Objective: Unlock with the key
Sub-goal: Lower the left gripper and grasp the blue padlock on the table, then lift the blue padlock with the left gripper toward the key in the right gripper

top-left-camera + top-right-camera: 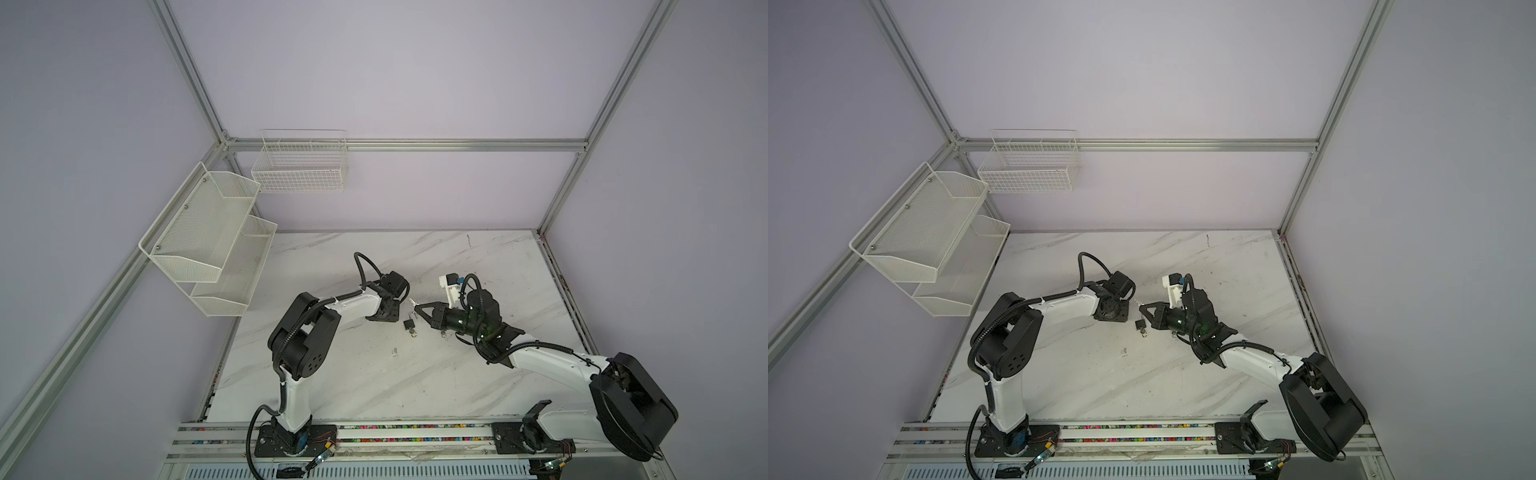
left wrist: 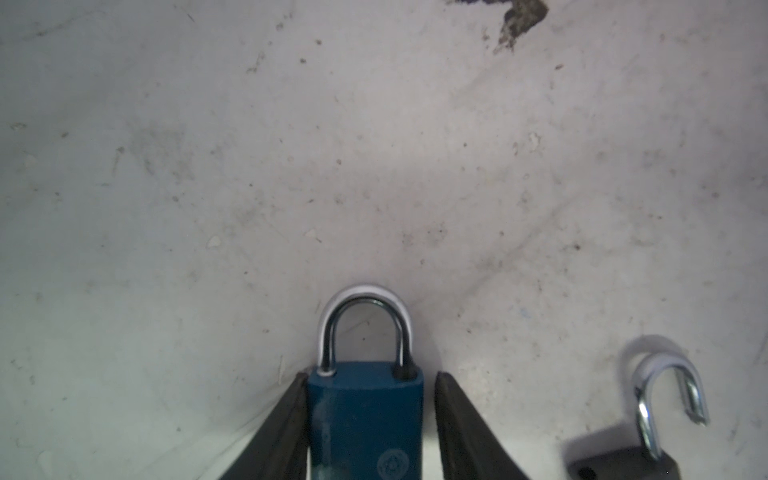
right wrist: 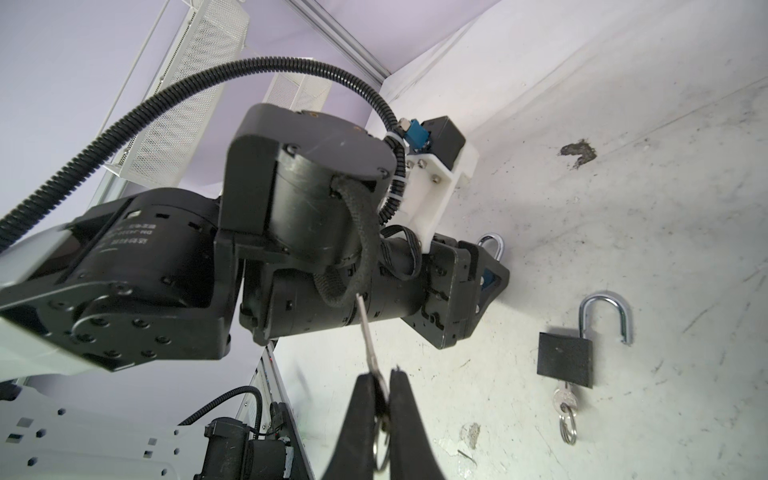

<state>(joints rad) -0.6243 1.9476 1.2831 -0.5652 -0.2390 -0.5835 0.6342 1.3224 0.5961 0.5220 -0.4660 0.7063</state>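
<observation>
The right gripper is clenched on the key, and the blade sticks out from the tips. The left gripper stands around the blue padlock, whose shackle is closed. One finger touches its body and the other shows a thin gap. Just to the right and nearer, a black padlock lies on the marble table. Its shackle is open and a second key is in it.

On the tabletop, a loose padlock lies between the left gripper and right gripper; a second padlock sits between the left jaws.
</observation>
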